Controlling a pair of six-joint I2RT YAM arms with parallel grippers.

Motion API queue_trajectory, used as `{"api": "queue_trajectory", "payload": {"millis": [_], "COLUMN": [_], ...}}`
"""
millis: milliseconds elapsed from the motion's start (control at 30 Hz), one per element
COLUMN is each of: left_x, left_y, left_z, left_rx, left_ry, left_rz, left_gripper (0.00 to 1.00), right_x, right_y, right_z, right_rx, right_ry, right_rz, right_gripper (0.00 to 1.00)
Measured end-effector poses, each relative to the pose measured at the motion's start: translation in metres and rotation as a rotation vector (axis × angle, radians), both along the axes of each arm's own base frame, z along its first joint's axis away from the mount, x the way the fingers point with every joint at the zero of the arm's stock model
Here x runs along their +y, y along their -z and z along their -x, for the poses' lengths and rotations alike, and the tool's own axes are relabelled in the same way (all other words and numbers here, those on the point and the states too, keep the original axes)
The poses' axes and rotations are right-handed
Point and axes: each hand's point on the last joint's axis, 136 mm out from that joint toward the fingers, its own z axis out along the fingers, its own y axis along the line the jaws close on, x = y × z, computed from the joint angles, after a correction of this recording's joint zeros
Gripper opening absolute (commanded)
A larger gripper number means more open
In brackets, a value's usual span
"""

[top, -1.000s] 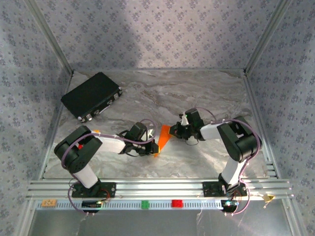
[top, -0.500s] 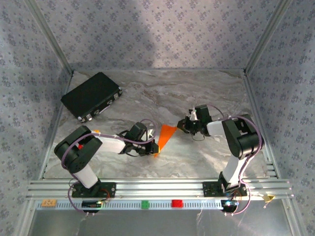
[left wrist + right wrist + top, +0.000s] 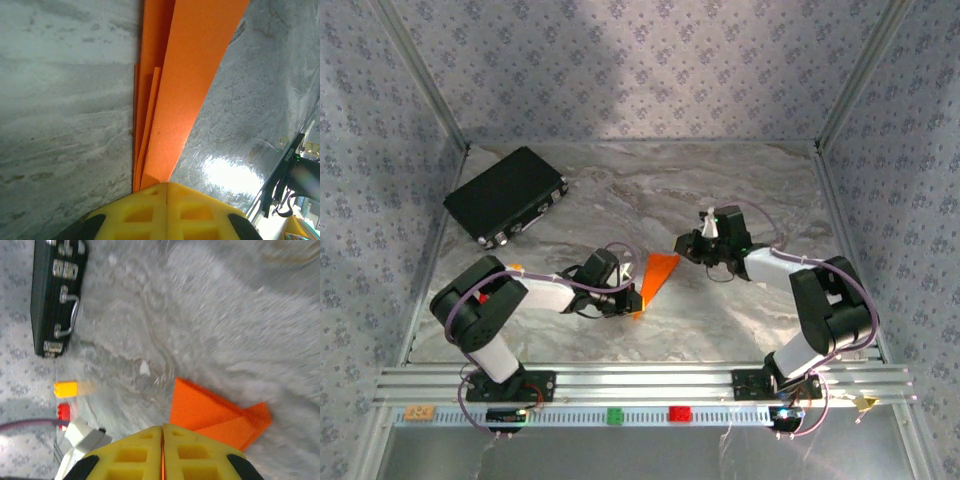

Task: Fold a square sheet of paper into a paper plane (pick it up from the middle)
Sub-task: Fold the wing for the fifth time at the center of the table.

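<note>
Top external: thin bright orange folded paper [image 3: 658, 277] sits between left gripper [image 3: 628, 298] and right gripper [image 3: 684, 246]. Left wrist: jaws clamp its layered end; seems light, floppy, so grip creases. Right wrist: jaws closed, paper just beyond.

A: How's the light?
B: Soft, even, from overhead; one dim patch on the back wall [image 3: 610, 60].
A: Sharpness?
B: Left wrist: crisp paper [image 3: 190, 75], white glare on the desk [image 3: 235, 175]. Right wrist: desk smeared by blur.
</note>
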Motion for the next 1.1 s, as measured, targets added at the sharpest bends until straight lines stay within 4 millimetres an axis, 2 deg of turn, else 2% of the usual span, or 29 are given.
{"api": "queue_trajectory", "payload": {"millis": [167,367,667,933,1000,1100], "left_x": [0.000,0.001,0.003,-0.029,-0.037,-0.044], "left_y": [0.000,-0.001,-0.009,-0.054,-0.055,-0.042], "left_z": [0.000,0.001,0.001,-0.027,-0.033,-0.039], "left_rx": [0.000,0.003,0.031,-0.049,-0.054,-0.036], "left_ry": [0.000,0.000,-0.002,0.017,0.026,0.038], "left_rz": [0.000,-0.004,-0.046,0.038,0.045,0.027], "left_gripper": [0.00,0.00,0.00,0.01,0.00,0.00], "right_x": [0.026,0.015,0.013,0.013,0.013,0.013], "right_y": [0.023,0.064,0.064,0.064,0.064,0.064], "right_z": [0.022,0.033,0.030,0.030,0.030,0.030], "right_rx": [0.049,0.141,0.142,0.142,0.142,0.142], "right_ry": [-0.086,-0.062,-0.054,-0.054,-0.053,-0.053], "right_rz": [0.016,0.047,0.032,0.033,0.033,0.033], "right_gripper": [0.04,0.02,0.02,0.02,0.02,0.02]}}
